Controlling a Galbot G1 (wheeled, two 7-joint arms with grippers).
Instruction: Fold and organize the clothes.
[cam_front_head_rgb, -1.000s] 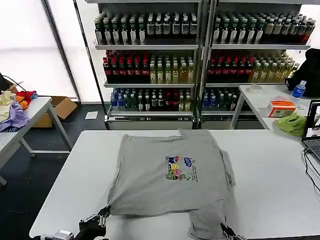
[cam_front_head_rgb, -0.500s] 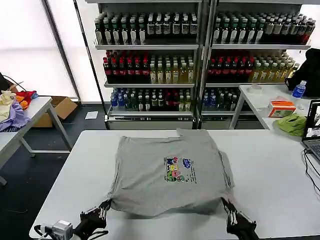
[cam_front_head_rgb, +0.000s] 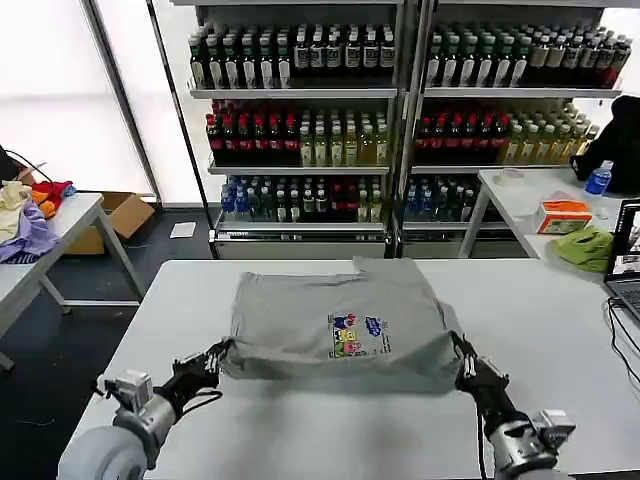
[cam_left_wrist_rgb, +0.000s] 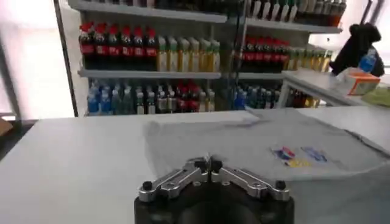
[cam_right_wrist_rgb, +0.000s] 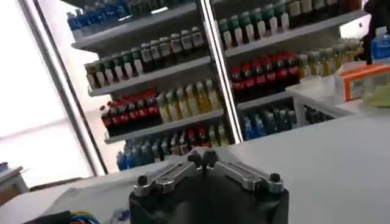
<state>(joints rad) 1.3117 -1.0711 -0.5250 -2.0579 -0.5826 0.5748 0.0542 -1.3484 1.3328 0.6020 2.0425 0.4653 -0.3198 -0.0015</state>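
A light grey tee (cam_front_head_rgb: 330, 300) with a small multicoloured chest print lies on the white table (cam_front_head_rgb: 300, 430). Its near edge is drawn up and back, so the cloth bulges along the front. My left gripper (cam_front_head_rgb: 222, 350) is shut on the near left corner of the shirt. My right gripper (cam_front_head_rgb: 460, 350) is shut on the near right corner. In the left wrist view the left gripper (cam_left_wrist_rgb: 207, 163) is shut, with the tee (cam_left_wrist_rgb: 262, 143) spread beyond it. In the right wrist view the right gripper (cam_right_wrist_rgb: 203, 157) is also shut, with pale cloth at its tips.
Drink shelves (cam_front_head_rgb: 300, 130) stand behind the table. A side table on the right holds a green cloth (cam_front_head_rgb: 585, 247), an orange box (cam_front_head_rgb: 563, 215) and a laptop (cam_front_head_rgb: 625, 260). A lilac and red cloth heap (cam_front_head_rgb: 30, 215) lies on the left table.
Both grippers have moved from the table's near edge toward the shelves, carrying the shirt's lower corners. The near hem has moved back over the table and the shirt looks shorter.
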